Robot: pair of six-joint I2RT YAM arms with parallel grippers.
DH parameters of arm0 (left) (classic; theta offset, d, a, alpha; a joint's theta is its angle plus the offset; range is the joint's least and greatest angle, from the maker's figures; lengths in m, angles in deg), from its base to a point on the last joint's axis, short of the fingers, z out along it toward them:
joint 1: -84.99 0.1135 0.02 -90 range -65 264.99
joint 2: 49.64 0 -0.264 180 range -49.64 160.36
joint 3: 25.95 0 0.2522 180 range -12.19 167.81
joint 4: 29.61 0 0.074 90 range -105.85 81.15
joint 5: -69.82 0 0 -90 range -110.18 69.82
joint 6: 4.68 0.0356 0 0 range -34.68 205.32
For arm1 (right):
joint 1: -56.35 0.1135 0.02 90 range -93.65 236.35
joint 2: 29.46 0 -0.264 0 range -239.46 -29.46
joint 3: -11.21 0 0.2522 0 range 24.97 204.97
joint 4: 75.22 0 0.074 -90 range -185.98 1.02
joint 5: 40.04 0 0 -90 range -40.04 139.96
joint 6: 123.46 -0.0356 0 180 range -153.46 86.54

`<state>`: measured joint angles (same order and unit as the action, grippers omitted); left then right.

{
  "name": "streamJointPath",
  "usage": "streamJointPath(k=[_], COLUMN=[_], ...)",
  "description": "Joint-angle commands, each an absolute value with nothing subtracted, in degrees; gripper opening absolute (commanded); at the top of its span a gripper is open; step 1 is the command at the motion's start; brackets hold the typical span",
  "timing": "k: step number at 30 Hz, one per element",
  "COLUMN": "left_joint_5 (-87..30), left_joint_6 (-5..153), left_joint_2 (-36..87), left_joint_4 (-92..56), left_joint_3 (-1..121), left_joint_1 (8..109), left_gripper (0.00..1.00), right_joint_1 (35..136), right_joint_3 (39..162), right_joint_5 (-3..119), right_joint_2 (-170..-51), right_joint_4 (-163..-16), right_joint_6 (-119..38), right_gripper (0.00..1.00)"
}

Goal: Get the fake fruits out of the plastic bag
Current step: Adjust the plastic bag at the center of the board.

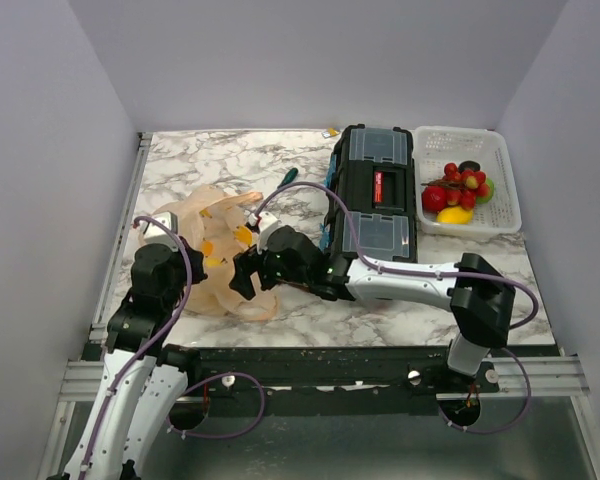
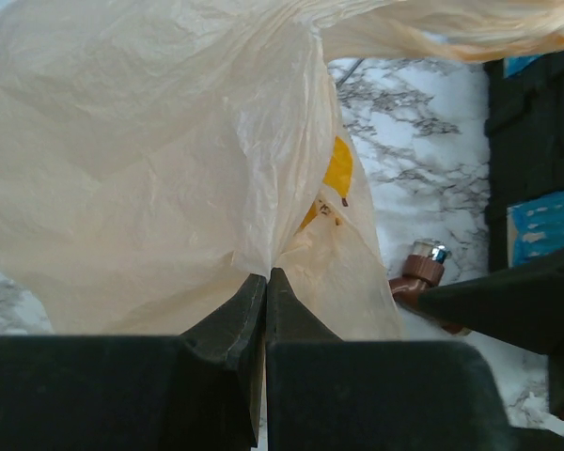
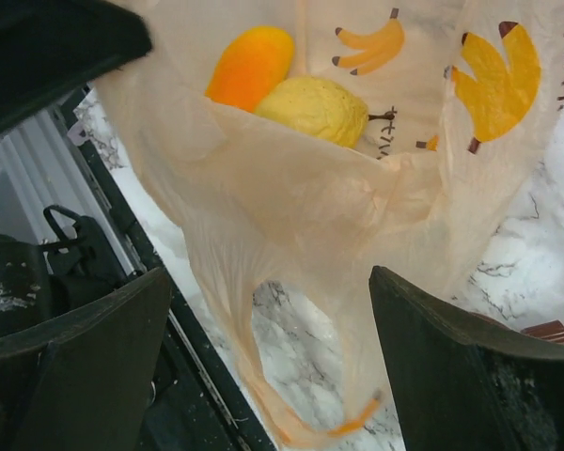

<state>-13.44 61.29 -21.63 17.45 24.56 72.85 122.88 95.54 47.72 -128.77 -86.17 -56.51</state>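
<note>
Grey walls close in a white marble table [image 1: 230, 160], and the plastic bag [image 1: 195, 215] lies crumpled on its left half, close in front of both arms and well apart from the white basket [image 1: 505, 190] at the far right. A black toolbox [image 1: 375, 195] stands between the bag and the basket, touching the basket's side. The left gripper [image 2: 266, 280] has its fingers pressed together on a pinch of the bag's thin skin, which rises from them in a taut fold. The right gripper [image 3: 271, 282] faces the bag from the other side with its fingers [image 3: 85, 357] spread wide; a loose lower fold and a strip of the bag hang in the gap between them, and neither finger is closed on it. Over the rim of the translucent plastic, printed with bananas, the right wrist view shows an orange piece [image 3: 249, 66] and a lumpy yellow fruit [image 3: 312, 108] lying side by side inside the bag. In the basket lie a cluster of red berries [image 1: 467, 182], a red ball [image 1: 433, 198], a yellow oval [image 1: 455, 215] and a green ball [image 1: 488, 190]. A brown tap [image 2: 418, 274] lies on the marble just beside the bag.
</note>
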Motion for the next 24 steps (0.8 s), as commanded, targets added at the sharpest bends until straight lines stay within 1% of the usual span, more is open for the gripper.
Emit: streamJointPath(k=[1,4,8,11,13,14,15,16,17,18,22,23,24], left_joint_5=[-21.68,-25.49,-26.15,-27.28,-27.8,-28.09,-28.41,-28.69,-28.71,-28.51,-28.18,-28.22,-28.37], left_joint_6=[62.65,64.23,66.34,67.88,68.19,68.06,67.86,67.6,67.34,67.14,67.3,67.44,67.63], left_joint_2=[-20.84,-17.66,-14.14,-13.92,-13.3,-12.79,-12.36,-11.72,-11.24,-10.67,-8.3,-7.57,-6.74], left_joint_4=[14.01,14.34,16.68,16.06,15.79,15.79,15.88,16.04,16.14,16.3,17.44,17.97,18.64], left_joint_3=[32.11,36.42,39.4,38.68,38.65,38.98,39.4,39.88,40.36,41.07,44.24,45.29,46.41], left_joint_1=[72.59,72.6,72.6,72.6,72.6,72.6,72.6,72.56,72.6,72.57,72.6,72.6,72.6], left_gripper=[0.0,0.0,0.0,0.0,0.0,0.0,0.0,0.0,0.0,0.0,0.0,0.0,0.0], right_joint_1=[122.53,122.56,122.5,122.47,122.48,122.48,122.53,122.49,122.51,122.51,122.5,122.54,122.5], right_joint_3=[97.28,97.81,97.46,96.6,96.62,97.07,97.91,98.95,100.43,101.63,107.12,108.48,109.35], right_joint_5=[48.89,49.54,49.33,55.29,58.81,60.14,61.37,61.81,61.71,61.21,62.33,63.35,65.06], right_joint_2=[-131.57,-133.52,-134.45,-135.22,-136.67,-137.64,-138.41,-139.26,-139.81,-140.25,-140.8,-140.98,-141.27], right_joint_4=[-84.14,-83.12,-82.26,-78.81,-76.52,-75.53,-74.67,-74.65,-75.05,-75.59,-75.65,-75.06,-73.67], right_joint_6=[-58.59,-58.77,-59.73,-60.27,-62.72,-63.58,-64.43,-65.06,-65.35,-65.46,-66.15,-67.14,-68.56], right_gripper=[0.89,0.89,0.89,0.9,0.87,0.81,0.73,0.58,0.47,0.38,0.11,0.03,0.01])
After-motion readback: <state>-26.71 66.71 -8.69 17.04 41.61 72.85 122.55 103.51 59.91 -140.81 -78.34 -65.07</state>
